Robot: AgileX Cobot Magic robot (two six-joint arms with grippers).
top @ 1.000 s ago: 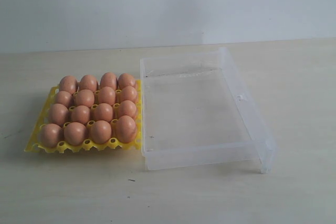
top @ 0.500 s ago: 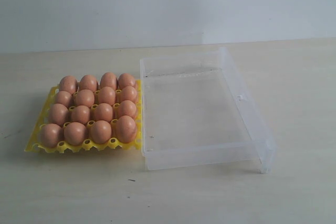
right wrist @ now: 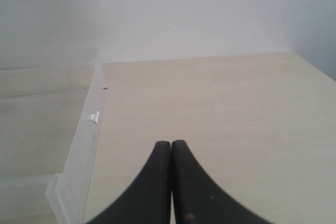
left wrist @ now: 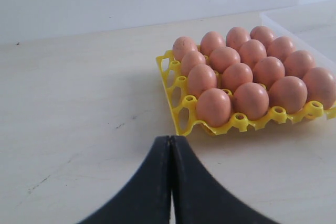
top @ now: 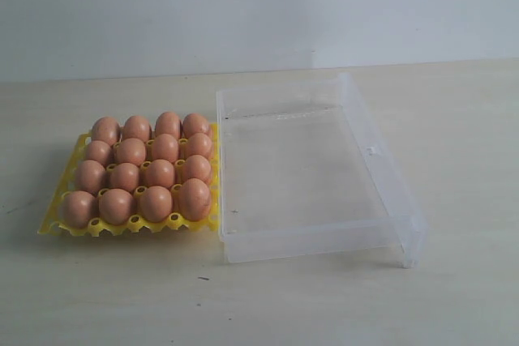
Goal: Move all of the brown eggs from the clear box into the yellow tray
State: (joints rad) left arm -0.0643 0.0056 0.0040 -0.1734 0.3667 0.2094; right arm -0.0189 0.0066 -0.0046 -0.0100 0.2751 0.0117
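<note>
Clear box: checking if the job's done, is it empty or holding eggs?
Empty. The clear box shows only its bare floor; the brown eggs all sit in the yellow tray.

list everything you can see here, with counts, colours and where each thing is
eggs: sixteen, brown, in the tray, four rows of four
tray: one, yellow, on the table, left of the box in the exterior view
box: one, clear, on the table close beside the tray, nothing in it
table: one, pale beige, under everything
wall: one, white, behind the table
left pincer: one, black, shut, holding nothing, over bare table near a corner of the tray
right pincer: one, black, shut, holding nothing, over bare table outside the box's side wall
</note>
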